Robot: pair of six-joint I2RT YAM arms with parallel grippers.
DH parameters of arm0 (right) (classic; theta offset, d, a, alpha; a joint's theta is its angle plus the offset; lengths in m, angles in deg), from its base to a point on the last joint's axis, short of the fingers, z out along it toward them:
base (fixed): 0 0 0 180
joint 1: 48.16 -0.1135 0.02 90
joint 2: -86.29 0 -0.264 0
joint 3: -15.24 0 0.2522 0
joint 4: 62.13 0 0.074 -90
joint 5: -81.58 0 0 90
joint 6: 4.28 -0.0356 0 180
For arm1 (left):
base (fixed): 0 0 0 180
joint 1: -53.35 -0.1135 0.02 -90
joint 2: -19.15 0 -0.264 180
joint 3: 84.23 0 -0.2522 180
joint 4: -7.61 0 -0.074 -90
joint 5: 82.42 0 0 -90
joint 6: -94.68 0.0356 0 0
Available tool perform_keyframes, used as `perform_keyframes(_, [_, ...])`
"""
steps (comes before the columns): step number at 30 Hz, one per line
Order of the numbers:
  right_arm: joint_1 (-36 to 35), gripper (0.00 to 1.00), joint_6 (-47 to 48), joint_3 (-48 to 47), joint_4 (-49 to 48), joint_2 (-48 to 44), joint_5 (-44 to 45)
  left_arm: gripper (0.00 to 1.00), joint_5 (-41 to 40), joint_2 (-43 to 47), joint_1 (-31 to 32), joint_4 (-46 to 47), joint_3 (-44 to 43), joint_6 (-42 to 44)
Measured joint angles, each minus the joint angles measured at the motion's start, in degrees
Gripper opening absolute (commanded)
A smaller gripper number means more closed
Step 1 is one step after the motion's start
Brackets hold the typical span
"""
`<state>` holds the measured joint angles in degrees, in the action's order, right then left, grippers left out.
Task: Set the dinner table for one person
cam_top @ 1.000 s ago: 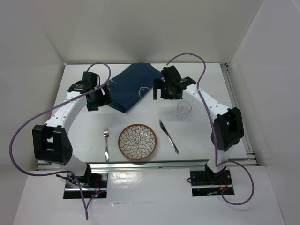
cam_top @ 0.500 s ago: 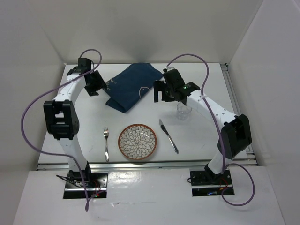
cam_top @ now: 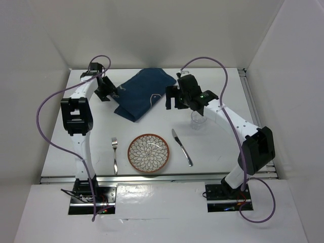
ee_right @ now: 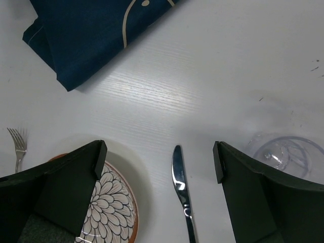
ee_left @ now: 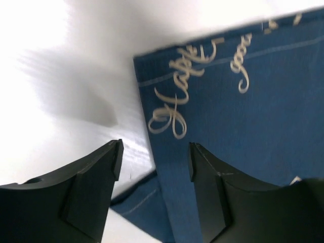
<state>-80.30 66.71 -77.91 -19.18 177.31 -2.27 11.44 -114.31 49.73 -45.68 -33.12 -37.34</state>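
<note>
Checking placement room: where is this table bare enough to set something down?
Bare white tabletop: the strip between the dark blue cloth and the flower-patterned round plate, and the far right corner by the metal rail. Crowded: the near middle, with silver fork, plate and silver knife, clear plastic cup beyond the knife.

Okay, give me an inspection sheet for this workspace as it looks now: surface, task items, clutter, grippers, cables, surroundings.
Surface: large white rectangular tabletop, flat, with metal rails on two edges.
Job's things: round flower-patterned plate with a brown rim near the front; silver metal fork to its left, silver metal knife to its right; clear plastic cup beyond the knife, partly hidden by the right arm in the top view; folded dark blue cloth mat at the back.
Clutter: nothing seen.
Grippers: left gripper open, fingers over the mat's edge; right gripper open, empty, above bare tabletop.
Cables: purple cables loop off both arms.
Surroundings: plain white walls.
</note>
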Motion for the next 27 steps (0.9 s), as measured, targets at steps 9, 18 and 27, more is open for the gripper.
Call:
perform_keyframes(9, [-0.50,1.00,0.17,-0.46,0.07,1.95,0.09,0.63,0.63,-4.76,-0.44,1.62,-4.33,-1.81])
perform_keyframes(18, [-0.50,1.00,-0.81,-0.46,0.44,1.99,0.76,0.00,5.01,-6.82,-0.66,5.11,-5.16,-2.82])
perform_keyframes(27, [-0.52,1.00,-1.44,-0.07,0.48,0.61,1.18,0.00,10.99,-0.85,-0.61,8.31,-4.46,0.28])
